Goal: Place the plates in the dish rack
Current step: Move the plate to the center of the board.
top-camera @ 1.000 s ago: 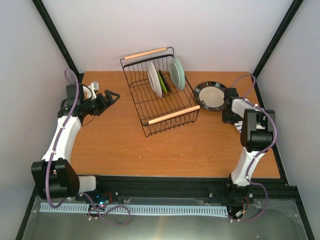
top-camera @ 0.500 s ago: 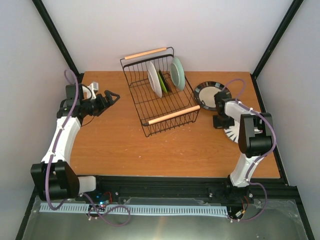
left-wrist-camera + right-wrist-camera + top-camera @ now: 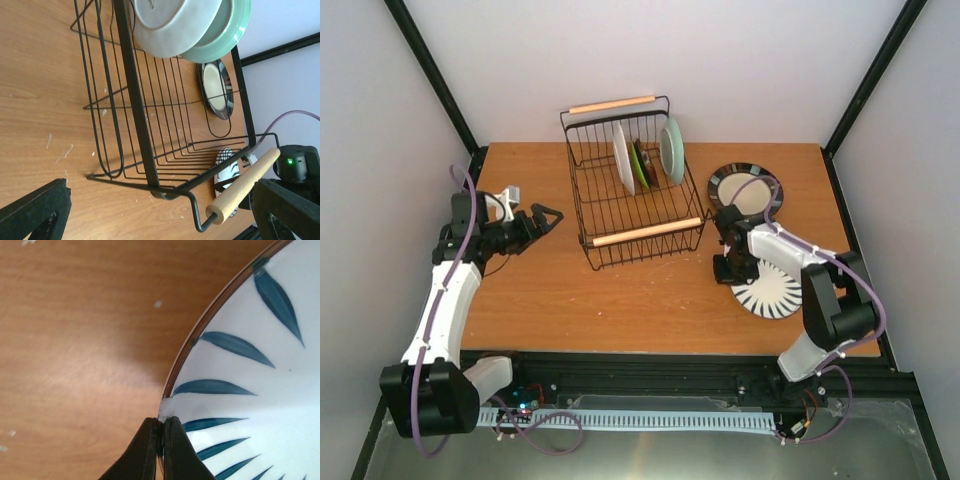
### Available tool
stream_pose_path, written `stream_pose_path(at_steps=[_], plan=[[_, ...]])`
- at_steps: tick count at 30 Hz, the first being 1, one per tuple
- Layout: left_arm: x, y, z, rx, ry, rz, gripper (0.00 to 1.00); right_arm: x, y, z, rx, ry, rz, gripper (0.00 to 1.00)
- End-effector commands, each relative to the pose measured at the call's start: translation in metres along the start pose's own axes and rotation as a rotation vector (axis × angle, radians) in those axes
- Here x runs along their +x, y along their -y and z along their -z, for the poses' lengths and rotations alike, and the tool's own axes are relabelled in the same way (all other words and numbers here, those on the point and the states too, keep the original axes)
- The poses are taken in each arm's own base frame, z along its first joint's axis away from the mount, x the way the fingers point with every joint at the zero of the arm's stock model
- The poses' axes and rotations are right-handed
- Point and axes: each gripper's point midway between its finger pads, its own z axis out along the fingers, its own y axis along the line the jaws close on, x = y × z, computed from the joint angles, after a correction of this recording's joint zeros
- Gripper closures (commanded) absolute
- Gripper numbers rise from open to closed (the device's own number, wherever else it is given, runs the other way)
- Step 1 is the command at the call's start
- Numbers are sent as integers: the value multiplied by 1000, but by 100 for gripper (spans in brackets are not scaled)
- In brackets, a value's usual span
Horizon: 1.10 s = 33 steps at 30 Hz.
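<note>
The black wire dish rack (image 3: 638,212) stands at the table's middle back and holds a white plate (image 3: 623,158), a lime green plate (image 3: 638,166) and a mint green plate (image 3: 671,150) on edge. A black-rimmed cream plate (image 3: 745,190) lies flat to its right. My right gripper (image 3: 728,272) is shut on the left rim of the white plate with dark radial stripes (image 3: 775,290), seen close in the right wrist view (image 3: 250,385). My left gripper (image 3: 546,216) is open and empty, left of the rack (image 3: 150,150).
The rack's near wooden handle (image 3: 642,232) lies between my two grippers; the far handle (image 3: 612,104) is by the back wall. Black frame posts (image 3: 430,80) stand at the back corners. Bare wood lies in front of the rack.
My right gripper has moved left and nearer, with the striped plate in its grip. The rack has turned, its near end swinging left. My left gripper has shifted slightly nearer.
</note>
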Motion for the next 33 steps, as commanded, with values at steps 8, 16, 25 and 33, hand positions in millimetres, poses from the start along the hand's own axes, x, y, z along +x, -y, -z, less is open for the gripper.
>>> stream_pose_path(at_steps=[8, 16, 25, 33], plan=[[24, 12, 0, 74, -31, 10, 0, 38, -2, 6, -44, 14, -173, 97], [47, -4, 14, -28, -21, 23, 0, 55, -21, 4, -178, 8, -166, 97], [101, 10, 47, 52, -20, 122, 4, 61, -55, 14, -279, 37, -51, 97], [132, 11, 64, 19, -66, 142, 5, 68, -90, 16, -347, 43, 85, 97]])
